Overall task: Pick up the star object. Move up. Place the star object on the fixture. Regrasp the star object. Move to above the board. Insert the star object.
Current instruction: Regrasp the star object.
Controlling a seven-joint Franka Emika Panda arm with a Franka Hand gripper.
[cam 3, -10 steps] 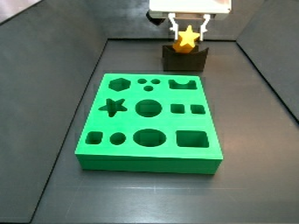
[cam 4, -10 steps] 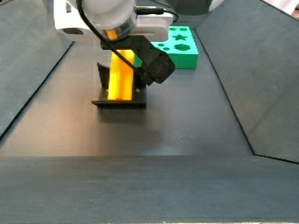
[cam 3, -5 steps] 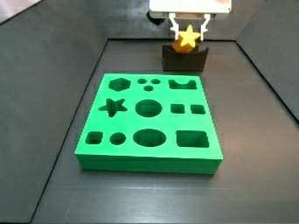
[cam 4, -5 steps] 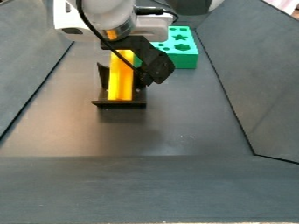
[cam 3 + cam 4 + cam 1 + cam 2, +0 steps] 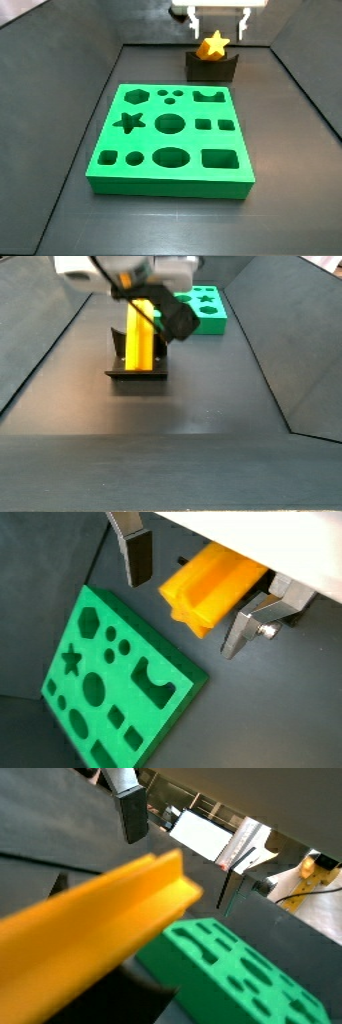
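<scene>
Star object (image 5: pixel 213 44) rests on the fixture (image 5: pixel 211 68) by the floor's far edge; gripper (image 5: pixel 215 14) above, released, empty. Regrasp and insertion into board (image 5: pixel 173 140) remain

Under the gripper (image 5: pixel 221 22) and running out well ahead of it, a dark grey matte floor (image 5: pixel 174 225), seen in both side views, with a dull sheen on the stretch farthest from the gripper (image 5: pixel 160 456)

To either side of the gripper, dark side walls (image 5: pixel 40 90) sloping up and outward from the floor's edges, meeting it along thin black seams

In a wrist view, well beyond the gripper and framed between its fingers, a white panel (image 5: pixel 203 833), flat and tilted; off to one side of the gripper, a black cable (image 5: pixel 321 872), looped, partly blurred
</scene>
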